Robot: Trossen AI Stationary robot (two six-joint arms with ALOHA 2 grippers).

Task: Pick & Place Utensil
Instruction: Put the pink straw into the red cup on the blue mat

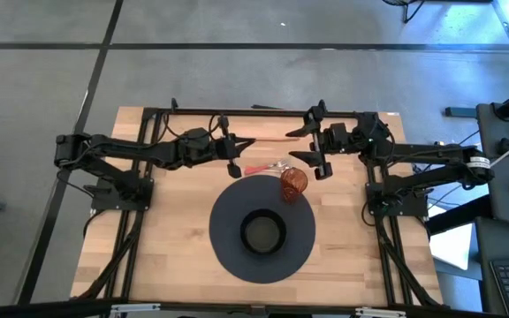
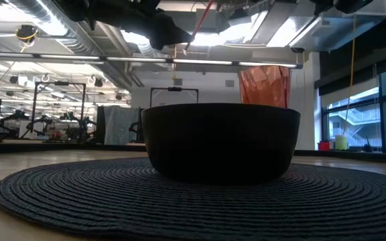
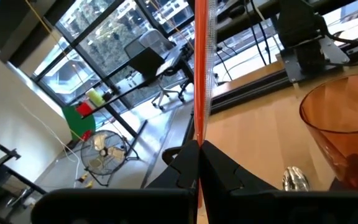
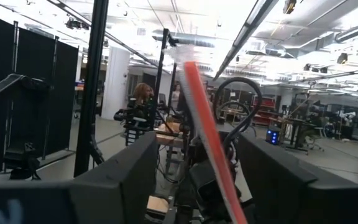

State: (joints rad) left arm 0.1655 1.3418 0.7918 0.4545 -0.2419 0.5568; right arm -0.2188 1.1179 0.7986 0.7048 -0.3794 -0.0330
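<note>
A thin red utensil (image 1: 270, 139) hangs in the air between my two grippers, over the table's far part; it also shows in the low view (image 2: 202, 21). My left gripper (image 1: 242, 142) is shut on it. My right gripper (image 1: 299, 145) is open, its fingers standing either side of the utensil's other end (image 4: 205, 134). A second utensil with a red handle and a silver head (image 1: 268, 166) lies flat on the wood. An amber cup (image 1: 292, 184) stands on the rim of a round black mat (image 1: 228, 256). A black bowl (image 1: 262, 231) sits on the mat's middle. My left gripper pinches the red utensil's shaft (image 3: 199, 127) between its two fingers (image 3: 182, 163), near the end that points to the table's left. The fingers come level from the left, along the shaft. The utensil is lifted clear and runs on toward my right gripper.
The mat and bowl (image 2: 220, 140) fill the table's middle, and the cup (image 3: 344, 134) stands close beside the lying utensil's silver head (image 3: 296, 179). Bare wood lies to the mat's left, right and near sides. The black frame rail (image 1: 263, 111) runs along the far edge.
</note>
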